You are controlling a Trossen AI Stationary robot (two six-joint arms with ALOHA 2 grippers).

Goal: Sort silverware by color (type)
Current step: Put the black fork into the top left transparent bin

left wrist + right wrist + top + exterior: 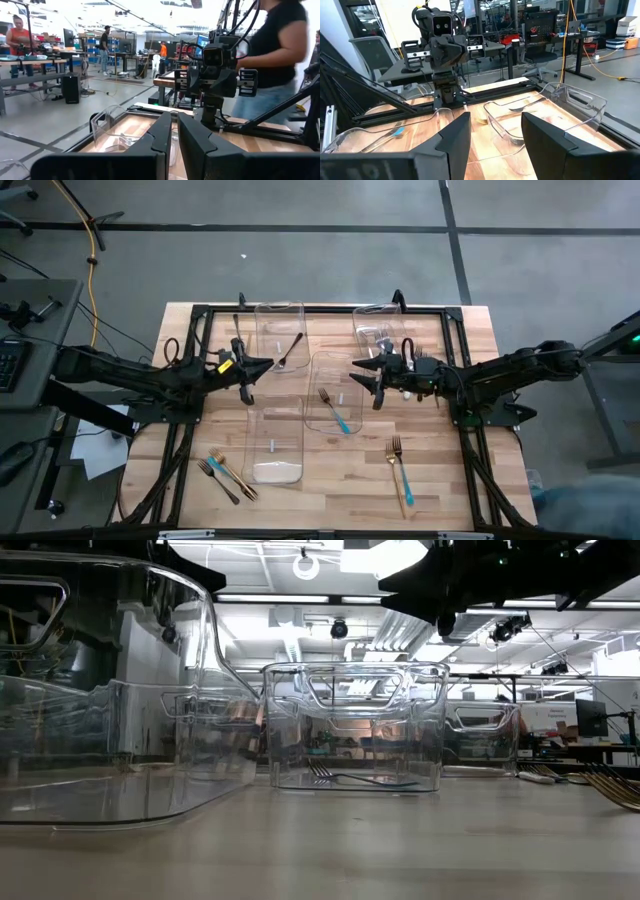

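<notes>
Left gripper (pixel 247 380): almost shut, holds nothing.
Right gripper (pixel 372 383): partly open, holds nothing.
Teal fork (pixel 336 411): lies in the middle bin (pixel 333 369), below and just beside the right jaws, pointing slantwise away from them.
Black fork (pixel 290 350): in the far bin (pixel 280 330), just beside the left jaws.
Loose forks (pixel 226 474): on the table (pixel 330 490), well apart from the left jaws.
Gold and teal forks (pixel 399 474): well apart from the right jaws.
Nearer arm: I think the right one, for the gold and teal forks.
</notes>
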